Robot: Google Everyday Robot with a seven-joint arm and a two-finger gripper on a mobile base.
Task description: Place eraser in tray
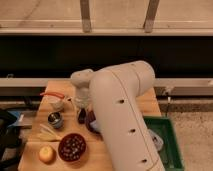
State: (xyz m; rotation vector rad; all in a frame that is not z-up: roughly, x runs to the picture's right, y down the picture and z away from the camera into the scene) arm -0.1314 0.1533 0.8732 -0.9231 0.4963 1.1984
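My gripper [82, 111] hangs from the white wrist over the middle of the wooden table [40, 125], left of my big white arm. A small dark piece [81, 116] shows right under it; I cannot tell whether this is the eraser or part of the gripper. The green tray [169, 145] sits at the table's right front, mostly hidden behind the arm, well to the right of the gripper.
A dark purple bowl [72, 146] with small bits stands at the front. A second dark bowl [91, 124] is half hidden by the arm. A yellow fruit [46, 153], a metal cup [55, 119], a white cup [55, 102] with a red-handled tool, and pale strips [47, 134] lie to the left.
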